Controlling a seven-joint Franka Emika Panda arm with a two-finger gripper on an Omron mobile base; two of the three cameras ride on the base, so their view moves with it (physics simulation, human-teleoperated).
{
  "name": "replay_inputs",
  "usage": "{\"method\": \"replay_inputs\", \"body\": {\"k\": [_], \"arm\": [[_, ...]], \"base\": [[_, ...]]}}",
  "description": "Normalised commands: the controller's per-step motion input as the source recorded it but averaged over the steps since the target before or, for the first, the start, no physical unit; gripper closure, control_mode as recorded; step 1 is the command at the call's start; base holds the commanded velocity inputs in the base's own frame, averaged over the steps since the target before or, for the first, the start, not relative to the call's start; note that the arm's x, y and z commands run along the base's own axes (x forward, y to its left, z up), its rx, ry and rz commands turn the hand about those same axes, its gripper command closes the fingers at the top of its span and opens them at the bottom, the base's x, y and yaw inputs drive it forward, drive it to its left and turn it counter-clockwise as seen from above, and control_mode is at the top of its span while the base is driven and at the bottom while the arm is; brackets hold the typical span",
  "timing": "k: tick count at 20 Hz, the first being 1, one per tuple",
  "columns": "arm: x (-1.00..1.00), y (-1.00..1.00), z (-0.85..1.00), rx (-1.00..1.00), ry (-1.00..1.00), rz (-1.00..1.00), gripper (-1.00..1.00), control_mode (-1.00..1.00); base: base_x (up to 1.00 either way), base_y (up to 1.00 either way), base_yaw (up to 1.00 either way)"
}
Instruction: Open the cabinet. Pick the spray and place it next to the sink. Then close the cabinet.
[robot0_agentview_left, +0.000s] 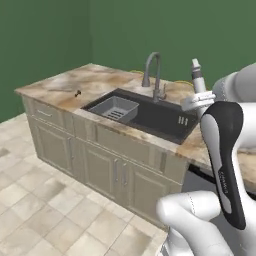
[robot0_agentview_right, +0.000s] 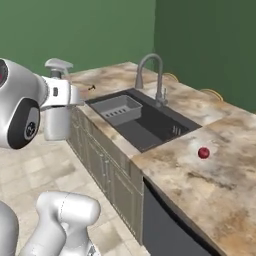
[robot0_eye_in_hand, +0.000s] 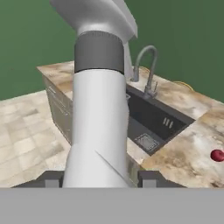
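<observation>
the gripper (robot0_eye_in_hand: 98, 177) is clamped on the spray (robot0_eye_in_hand: 99, 122) and holds it upright in the air near the sink (robot0_eye_in_hand: 153, 120), so the carry is in hand, and next it needs lowering onto the counter (robot0_eye_in_hand: 183, 153) beside the sink.

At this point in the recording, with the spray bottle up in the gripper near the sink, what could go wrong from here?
1. The spray is tall and slim; the gripper holds it near its middle, so it could tip when set down.
2. It is carried close to the sink; released too early, it could drop into the basin or the grey rack.
3. The faucet arches close to the bottle in the left base view; a swing could clip it.
</observation>
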Motion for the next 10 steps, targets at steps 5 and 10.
{"method": "replay_inputs", "body": {"k": [5, 10], "arm": [[0.0, 0.0, 0.0, 0.0, 0.0, 0.0, 1.0, 1.0], [0.0, 0.0, 0.0, 0.0, 0.0, 0.0, 1.0, 1.0]], "base": [[0.85, 0.23, -0.71], [0.76, 0.34, -0.73]]}}
